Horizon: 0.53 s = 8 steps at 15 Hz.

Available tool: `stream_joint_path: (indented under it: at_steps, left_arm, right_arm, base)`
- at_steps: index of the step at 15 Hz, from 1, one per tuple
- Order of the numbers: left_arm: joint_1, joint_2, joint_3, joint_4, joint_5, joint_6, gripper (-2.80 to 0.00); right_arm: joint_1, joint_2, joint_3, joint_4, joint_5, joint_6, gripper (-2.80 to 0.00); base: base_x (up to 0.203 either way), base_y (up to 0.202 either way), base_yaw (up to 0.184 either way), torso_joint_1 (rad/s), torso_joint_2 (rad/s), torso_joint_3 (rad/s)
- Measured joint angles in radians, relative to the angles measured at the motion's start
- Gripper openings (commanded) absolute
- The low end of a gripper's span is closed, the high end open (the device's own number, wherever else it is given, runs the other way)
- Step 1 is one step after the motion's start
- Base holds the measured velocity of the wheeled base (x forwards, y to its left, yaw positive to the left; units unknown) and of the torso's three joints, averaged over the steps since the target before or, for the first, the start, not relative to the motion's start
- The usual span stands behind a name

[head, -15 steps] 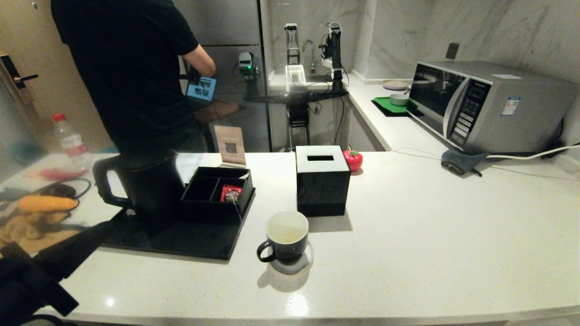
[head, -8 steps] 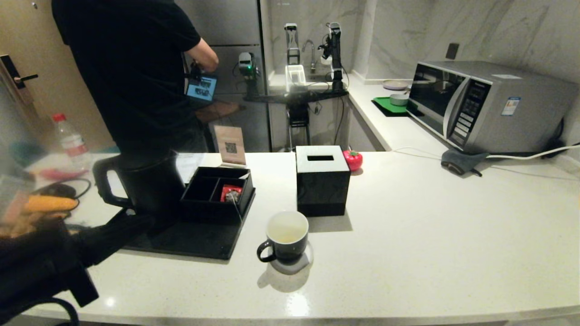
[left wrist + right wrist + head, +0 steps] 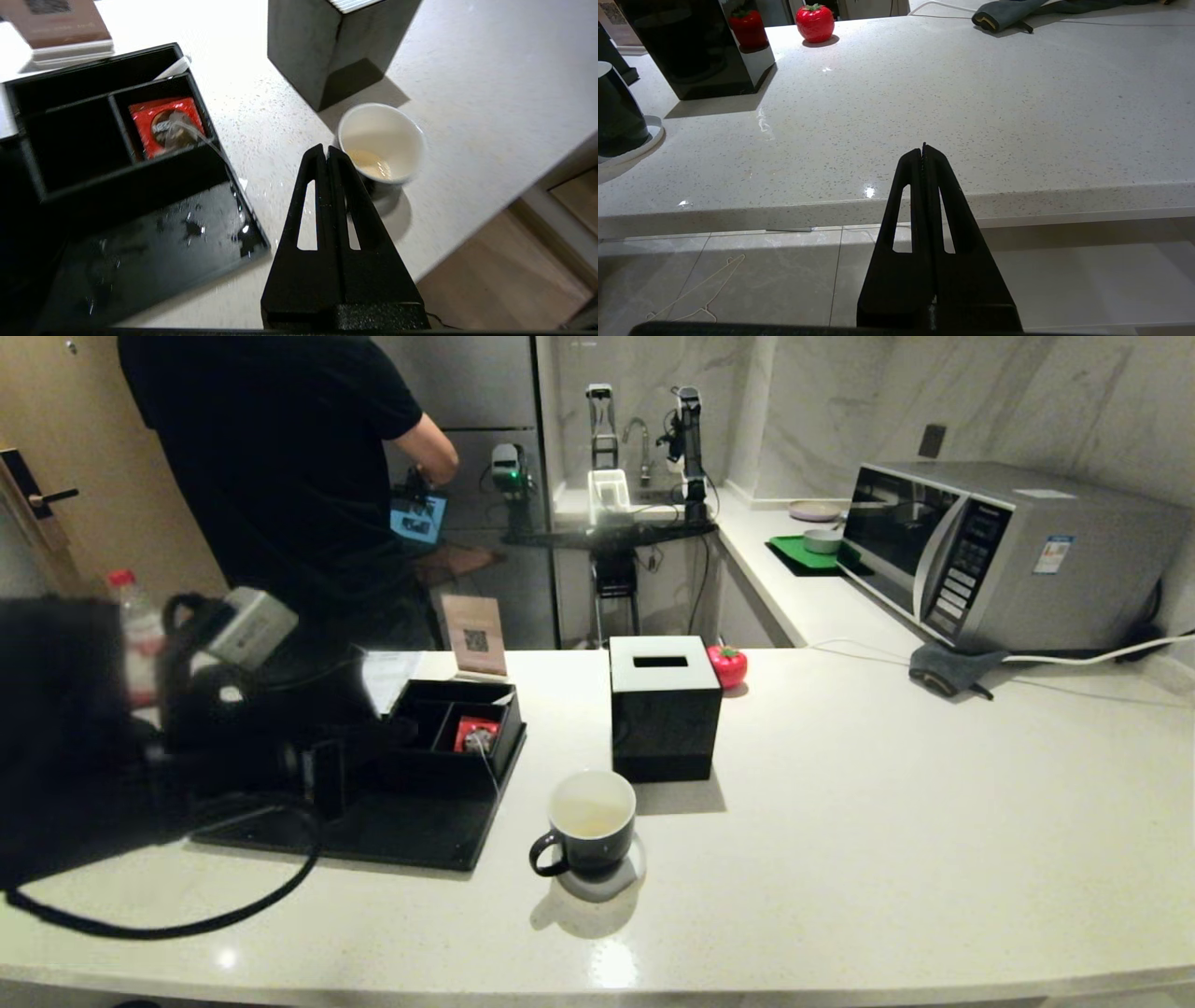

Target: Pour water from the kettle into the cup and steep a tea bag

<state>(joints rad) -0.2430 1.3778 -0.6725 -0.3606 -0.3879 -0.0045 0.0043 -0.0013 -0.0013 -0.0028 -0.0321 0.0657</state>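
Left arm raised over the counter's left end, big and blurry in head view, blocking most of the kettle behind it on the black tray. Left gripper hovered above the tray's edge near the cup, fingers pressed together, nothing held, touching nothing. Right gripper parked low off the counter's front edge, also closed and empty.

Counted one kettle, one tissue box, one divided box, one cup, one tea bag. Cup sat on a coaster in front of the tissue box, a bit of yellowish liquid in the bottom. Tea bag lay on a red packet in the divided box's compartment, string trailing over the wall. Droplets on the tray.
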Motion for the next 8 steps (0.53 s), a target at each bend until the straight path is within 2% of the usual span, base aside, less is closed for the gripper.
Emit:
stream_joint_path:
  at_steps: [2,6,8]
  left_arm:
    - [-0.033,0.106,-0.110,0.044,0.020,0.001,-2.80]
    - [-0.055,0.290,-0.327,0.216,0.032,0.001,-2.80]
    - [-0.055,0.358,-0.428,0.323,0.064,0.001,-2.80]
  right_arm:
    - [0.000,0.000,0.000,0.000,0.000,0.000,-2.80]
    - [0.000,0.000,0.000,0.000,0.000,0.000,-2.80]
    - [0.000,0.000,0.000,0.000,0.000,0.000,-2.80]
  base:
    - [0.000,0.000,0.000,0.000,0.00,0.000]
    - [0.000,0.000,0.000,0.000,0.00,0.000]
    - [0.000,0.000,0.000,0.000,0.00,0.000]
